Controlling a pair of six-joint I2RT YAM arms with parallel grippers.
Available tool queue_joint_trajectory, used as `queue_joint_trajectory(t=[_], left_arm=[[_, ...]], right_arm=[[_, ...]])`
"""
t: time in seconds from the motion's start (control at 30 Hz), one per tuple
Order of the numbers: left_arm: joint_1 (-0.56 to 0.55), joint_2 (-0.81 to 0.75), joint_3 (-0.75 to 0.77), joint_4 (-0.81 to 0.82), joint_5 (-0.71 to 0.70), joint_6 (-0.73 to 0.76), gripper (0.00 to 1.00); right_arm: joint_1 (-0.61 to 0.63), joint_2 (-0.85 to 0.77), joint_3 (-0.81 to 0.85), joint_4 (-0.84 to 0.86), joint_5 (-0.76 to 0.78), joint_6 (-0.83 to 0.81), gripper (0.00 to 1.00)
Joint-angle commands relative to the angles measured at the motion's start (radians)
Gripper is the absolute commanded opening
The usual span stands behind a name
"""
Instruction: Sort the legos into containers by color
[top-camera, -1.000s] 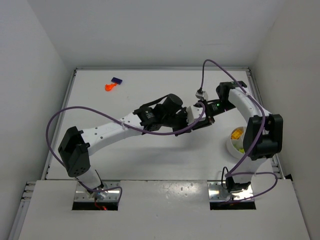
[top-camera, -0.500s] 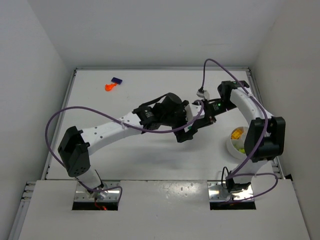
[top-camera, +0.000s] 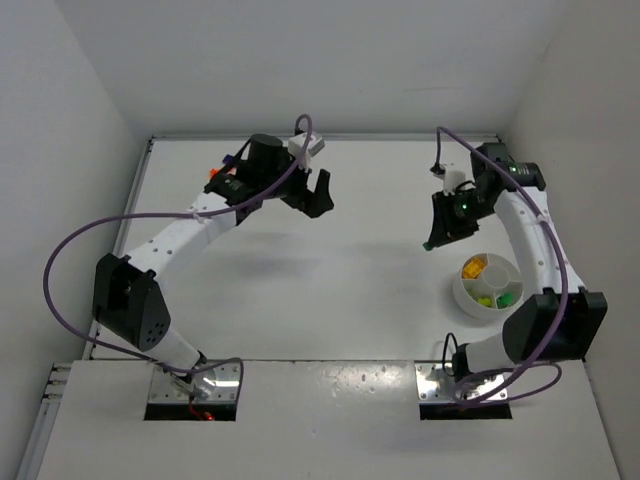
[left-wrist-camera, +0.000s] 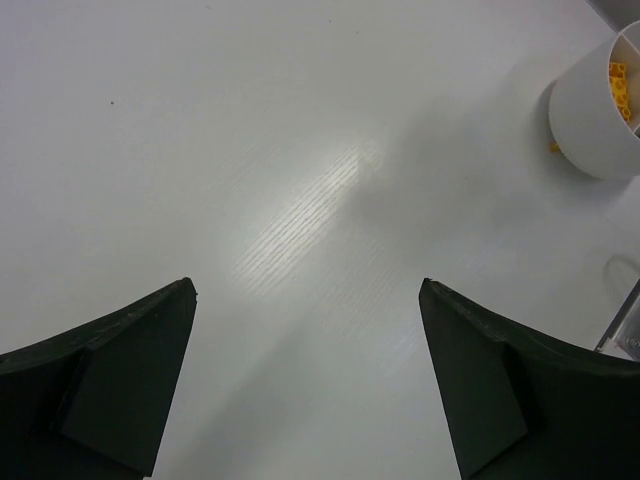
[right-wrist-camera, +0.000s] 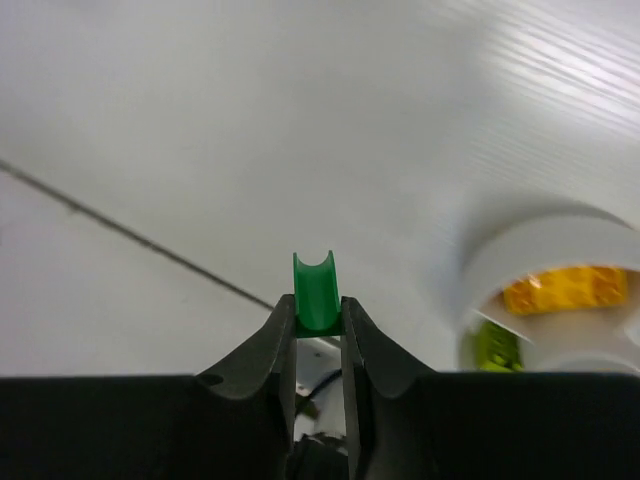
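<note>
White table (top-camera: 330, 290), matte top, boxed in by plain white walls: left wall (top-camera: 60, 150), back wall (top-camera: 320, 70), right wall (top-camera: 590, 130). Thin rim (top-camera: 320, 137) along the table's far edge. White panel (top-camera: 330, 420) at the near edge, two rectangular cutouts (top-camera: 195, 390). Light soft, shadows faint. Streaky glare patch (left-wrist-camera: 310, 210) on the tabletop.
</note>
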Motion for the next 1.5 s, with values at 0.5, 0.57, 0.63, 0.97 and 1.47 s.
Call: queue_joint_trajectory(t=[0.5, 0.57, 0.63, 0.97, 1.47], left_arm=[[0.112, 0.104, 0.126, -0.089, 0.021, -0.046, 1.00], [0.122, 0.104, 0.126, -0.089, 0.021, -0.046, 1.00], [0.132, 0.104, 0.126, -0.089, 0.045, -0.034, 1.00], [0.141, 0.176, 0.203, -0.163, 0.044, -0.061, 1.00], [0.122, 0.142, 0.194, -0.161, 0.046, 0.040, 1.00]], right_arm=[[-0.230, -0.271, -0.147, 0.006, 0.706, -0.107, 0.00], [-0.250, -0.285, -0.159, -0.005, 0.715, -0.121, 0.00], [-0.282, -0.295, -0.168, -0.005, 0.715, -0.131, 0.00], [-0.405, -0.346, -0.295, 0.023, 0.691, -0.216, 0.00], [-0.503, -0.291, -0.418, 0.130, 0.515, -0.291, 0.00]])
